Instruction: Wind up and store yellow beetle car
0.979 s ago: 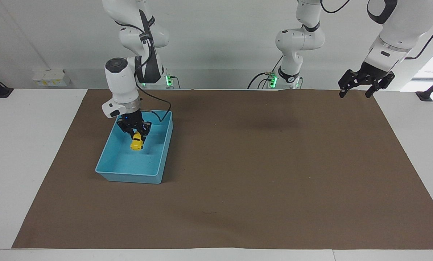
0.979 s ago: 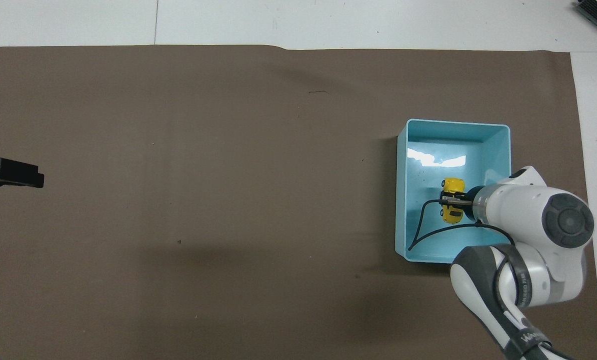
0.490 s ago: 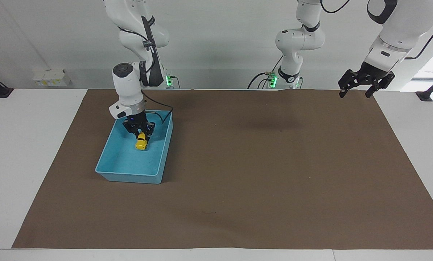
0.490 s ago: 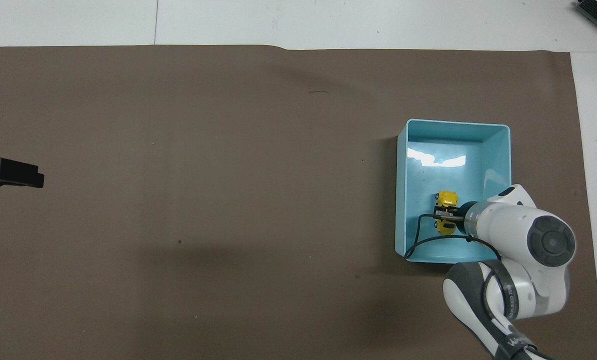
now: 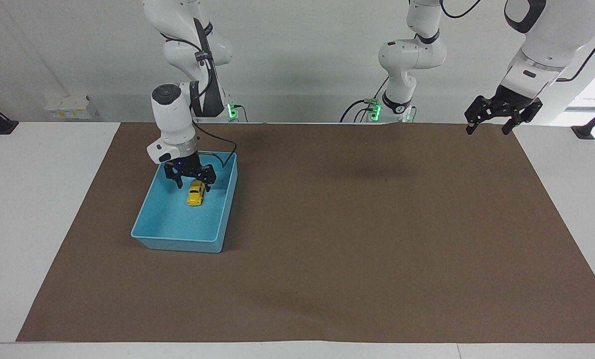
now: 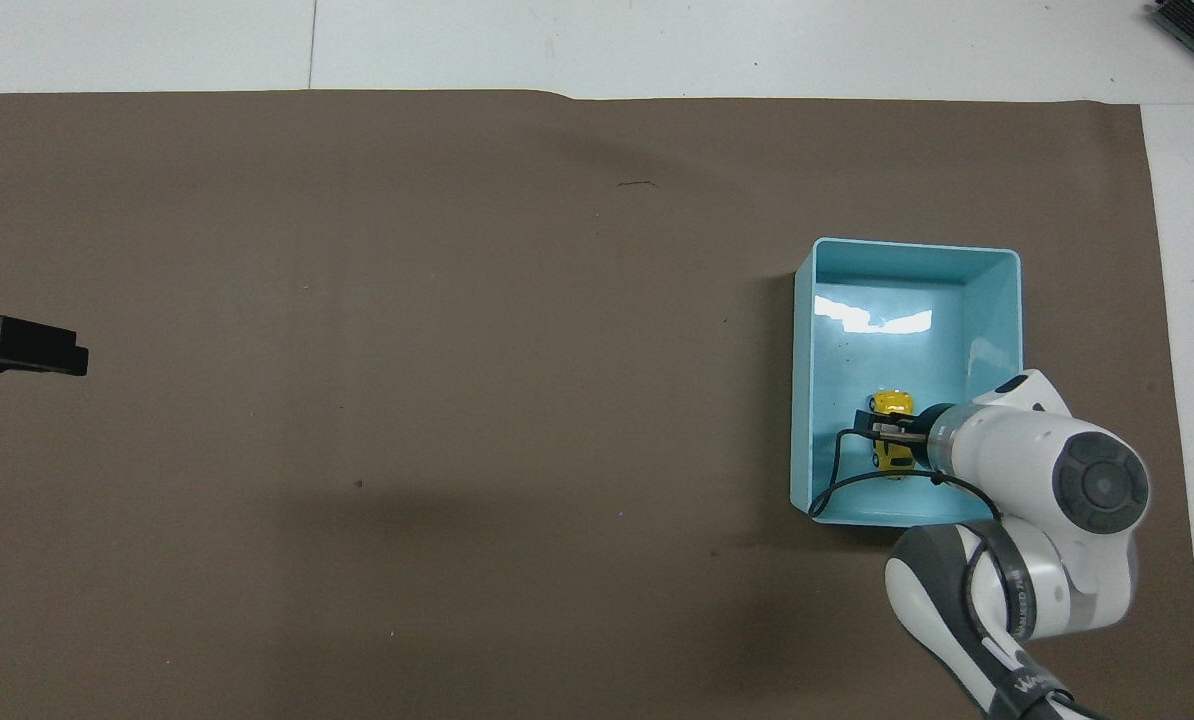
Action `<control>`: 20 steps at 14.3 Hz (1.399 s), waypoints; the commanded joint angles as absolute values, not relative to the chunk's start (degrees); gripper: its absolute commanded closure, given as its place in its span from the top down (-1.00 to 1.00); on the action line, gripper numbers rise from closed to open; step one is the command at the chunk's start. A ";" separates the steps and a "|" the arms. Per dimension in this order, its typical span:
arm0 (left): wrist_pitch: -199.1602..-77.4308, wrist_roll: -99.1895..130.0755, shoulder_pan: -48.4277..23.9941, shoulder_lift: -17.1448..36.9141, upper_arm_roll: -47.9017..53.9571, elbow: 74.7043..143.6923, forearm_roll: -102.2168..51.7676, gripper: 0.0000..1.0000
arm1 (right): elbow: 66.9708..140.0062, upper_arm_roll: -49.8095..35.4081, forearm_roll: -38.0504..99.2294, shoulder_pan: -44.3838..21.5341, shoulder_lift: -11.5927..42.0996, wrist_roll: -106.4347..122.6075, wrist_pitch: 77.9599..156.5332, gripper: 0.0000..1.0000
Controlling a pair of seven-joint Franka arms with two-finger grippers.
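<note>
The yellow beetle car [image 5: 196, 193] lies on the floor of the light-blue bin [image 5: 177, 243], in the half nearer the robots. My right gripper [image 5: 194, 184] hangs just above it inside the bin, open, its fingers spread to either side of the car and holding nothing. In the overhead view the right gripper [image 6: 883, 431] covers part of the car [image 6: 895, 402] inside the bin [image 6: 907, 246]. My left gripper [image 5: 494, 121] waits open and empty in the air over the mat's edge at the left arm's end; its tip [image 6: 19, 346] shows in the overhead view.
A brown mat [image 5: 357, 239] covers most of the white table. The bin stands on it toward the right arm's end. A black cable [image 6: 842, 462] from the right wrist loops over the bin's near wall.
The right gripper lowered the car to the bin floor, opened and let it go. The left arm has not moved.
</note>
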State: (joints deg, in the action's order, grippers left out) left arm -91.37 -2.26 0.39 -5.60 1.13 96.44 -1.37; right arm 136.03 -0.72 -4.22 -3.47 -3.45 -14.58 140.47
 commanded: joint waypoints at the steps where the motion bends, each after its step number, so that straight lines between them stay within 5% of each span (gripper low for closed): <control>1: -91.76 -1.76 0.88 -5.98 1.49 96.50 -0.35 1.00 | 128.25 -0.79 -2.64 -2.46 -3.08 -8.80 131.86 1.00; 17: -91.67 -1.76 0.88 -5.98 1.49 96.50 -0.35 1.00 | 87.92 -0.62 -2.20 -0.09 -1.59 -8.61 80.36 1.00; 20: -91.76 -1.76 0.88 -5.98 1.49 96.50 -0.35 1.00 | 87.53 -0.35 -2.02 -0.09 -1.76 -8.96 79.97 1.00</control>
State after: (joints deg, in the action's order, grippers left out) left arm -91.37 -2.25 0.39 -5.60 1.13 96.44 -1.37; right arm 89.15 -0.20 -3.45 -1.07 -3.35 -10.28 80.64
